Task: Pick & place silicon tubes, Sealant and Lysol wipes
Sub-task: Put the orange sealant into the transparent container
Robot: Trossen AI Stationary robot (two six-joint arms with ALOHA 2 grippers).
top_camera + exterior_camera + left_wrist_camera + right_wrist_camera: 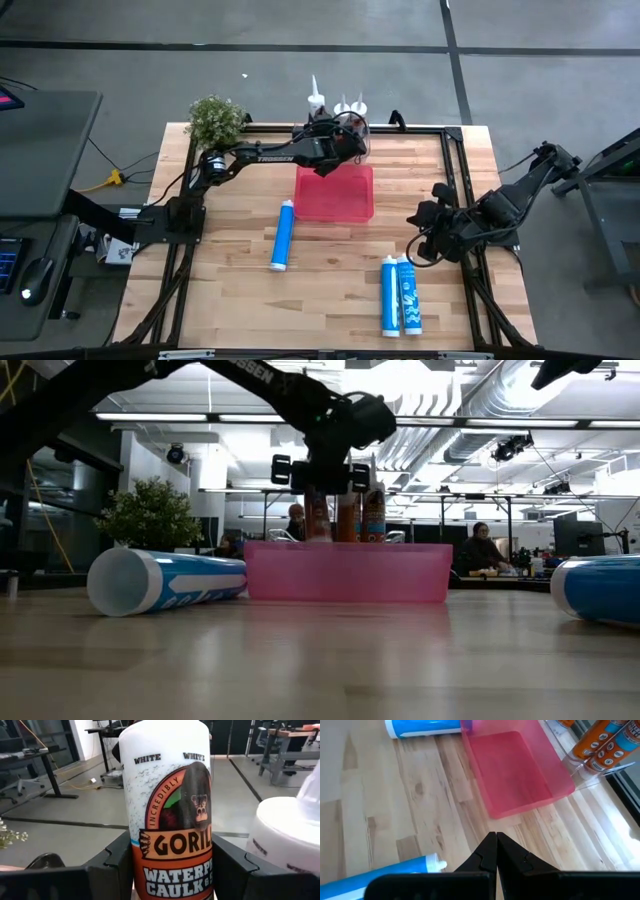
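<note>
The left gripper point(172, 870) clamps a white sealant tube point(172, 805) upright at the far edge of the pink tray point(335, 205), beside 2 more tubes point(352, 106). The right gripper point(496, 851) rests closed, empty, near 2 blue tubes point(399, 295).

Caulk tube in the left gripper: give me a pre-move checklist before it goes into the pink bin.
1. Left gripper closed on the white caulk tube, a finger on each side: ok.
2. Tube upright in the grip: ok.
3. Pink bin empty and ready to receive: ok in the right wrist view.
4. Neighbouring tube close beside the gripped one; clearance on lift: cannot tell.
5. Right gripper shut and parked over bare table, away from the bin: ok.
6. Blue tube lying left of the bin, outside the drop path: ok.
</note>
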